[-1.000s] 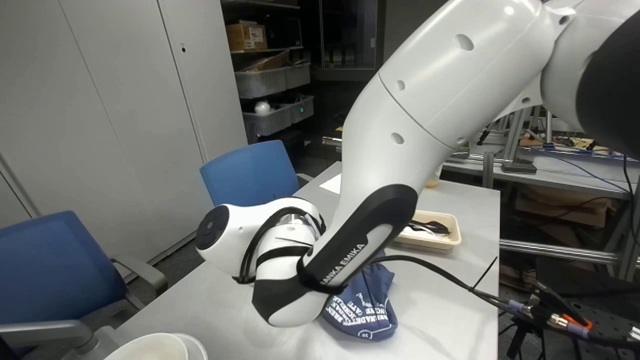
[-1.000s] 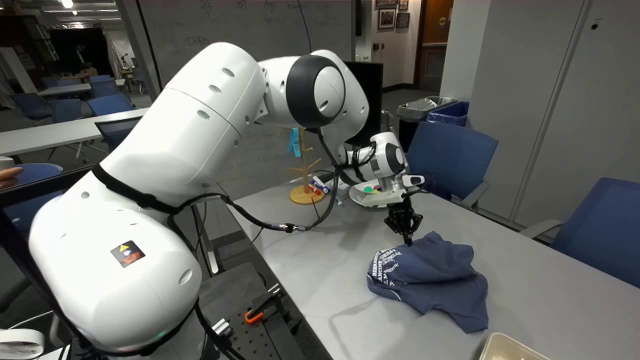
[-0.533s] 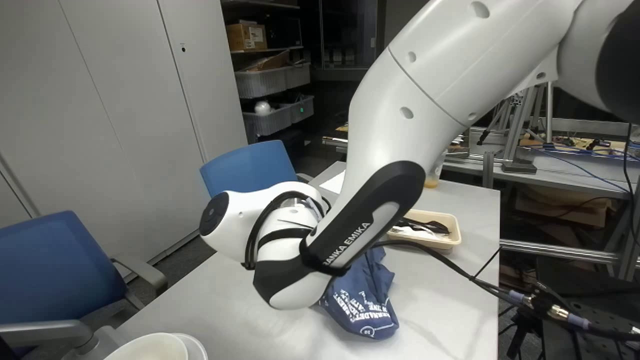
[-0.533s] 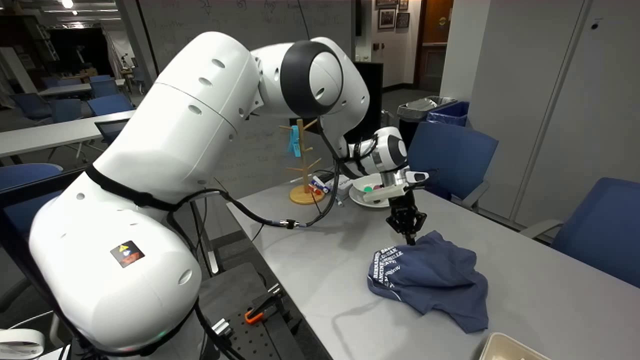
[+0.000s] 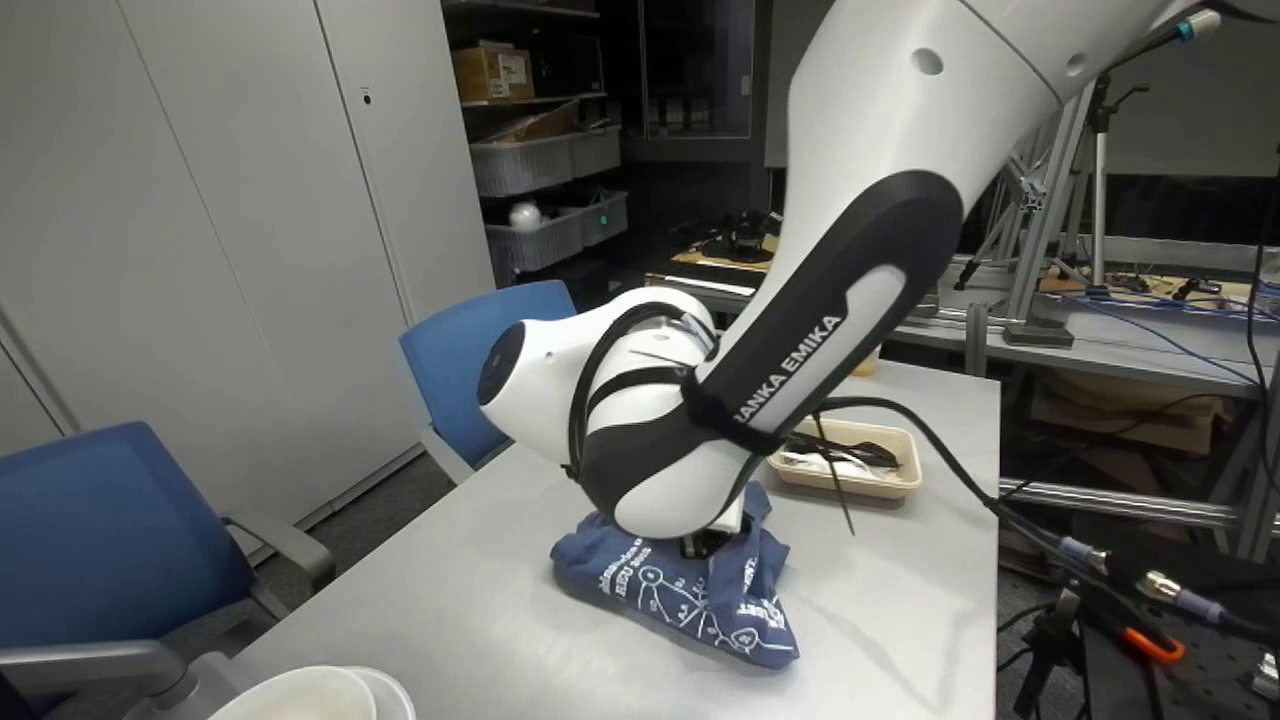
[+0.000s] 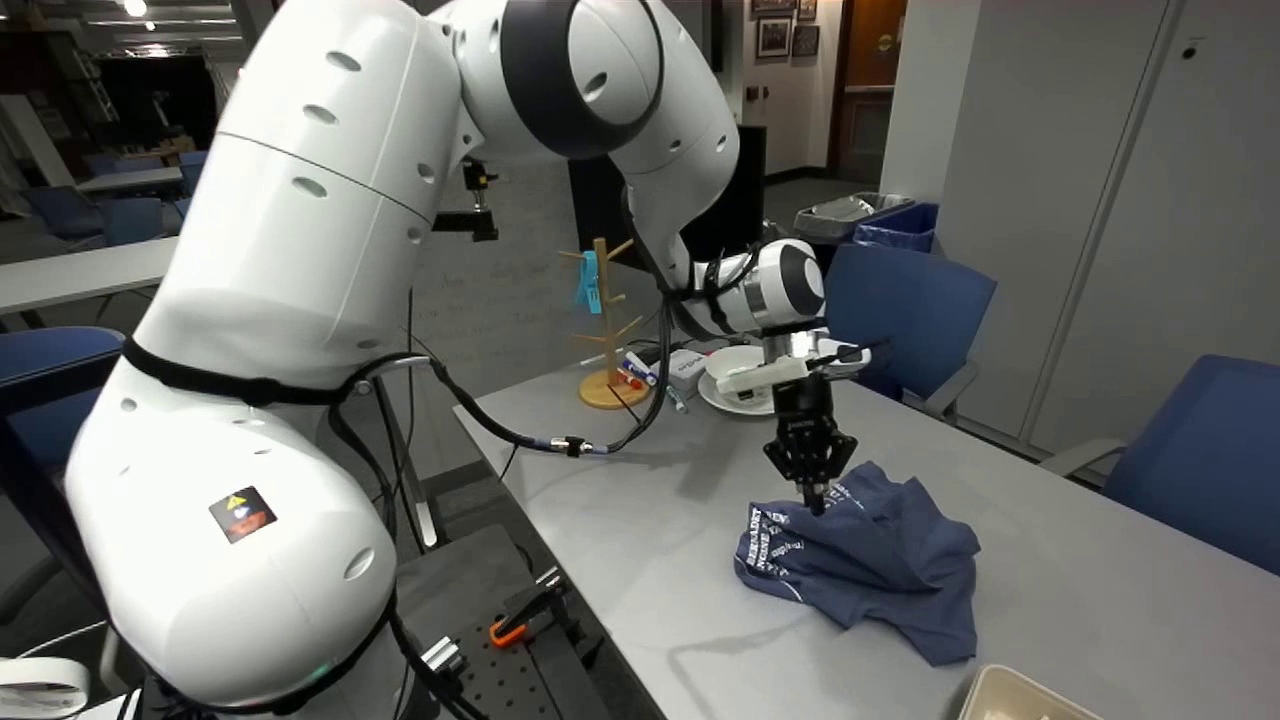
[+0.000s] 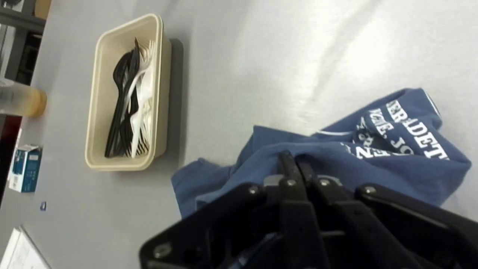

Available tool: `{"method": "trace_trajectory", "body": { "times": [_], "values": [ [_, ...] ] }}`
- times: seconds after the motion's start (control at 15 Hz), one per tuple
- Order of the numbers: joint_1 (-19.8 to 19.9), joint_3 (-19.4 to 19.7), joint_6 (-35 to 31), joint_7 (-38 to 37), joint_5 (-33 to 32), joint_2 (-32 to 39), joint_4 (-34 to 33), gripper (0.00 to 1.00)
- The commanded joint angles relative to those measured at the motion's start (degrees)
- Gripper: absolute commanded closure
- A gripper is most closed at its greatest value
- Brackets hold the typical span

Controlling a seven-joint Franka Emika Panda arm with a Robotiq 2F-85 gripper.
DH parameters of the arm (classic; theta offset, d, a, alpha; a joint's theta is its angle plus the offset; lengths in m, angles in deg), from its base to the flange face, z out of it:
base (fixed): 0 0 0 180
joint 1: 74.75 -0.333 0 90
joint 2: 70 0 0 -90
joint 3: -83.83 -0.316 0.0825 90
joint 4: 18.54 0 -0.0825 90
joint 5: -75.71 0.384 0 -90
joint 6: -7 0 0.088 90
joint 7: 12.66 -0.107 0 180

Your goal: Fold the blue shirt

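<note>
Blue shirt (image 6: 880, 565) is on the grey table (image 6: 1120, 560), bunched w/ loose folds, one end toward the beige tray (image 7: 104, 82), white lettering showing at the opp. end. Gripper (image 7: 295, 160) points down at the shirt, fingers (image 7: 293, 209) drawn together w/ hardly any gap, tips right at a fold. Looks like they've a pinch of cloth btwn them, tho tips are dark & partly lost against the fabric, so not certain. In an exterior view the arm (image 5: 790, 330) blocks most of the gripper; only a dark bit shows above the cloth. Tray is near the shirt, not touching, & holds blk + white plastic cutlery (image 7: 120, 104). Wrist view also catches a translucent container (image 7: 18, 99) at the edge. Bowl (image 5: 295, 698) sits on a plate (image 5: 393, 692) well away from the tray; nr it, wooden stand (image 6: 609, 350) w/ light-blue clip (image 6: 590, 282), markers (image 6: 640, 368) by its base. Blue chairs (image 6: 905, 310) along one side.
</note>
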Motion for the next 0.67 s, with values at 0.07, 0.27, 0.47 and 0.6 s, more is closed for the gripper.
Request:
{"method": "trace_trajectory", "body": {
  "times": [0.07,0.27,0.47,0.6],
  "values": [
    [5.29,-1.26,0.1,0.87,0.44,-6.81,8.72,0.99],
    [8.1,-0.87,-0.93,0.45,0.41,-7.84,11.31,0.99],
    [10.5,-0.54,-1.16,0.17,0.64,-7.85,12.33,0.94],
    [11.87,-0.49,-1.36,0.23,1.0,-7.71,12.58,0.69]
  ]
}}
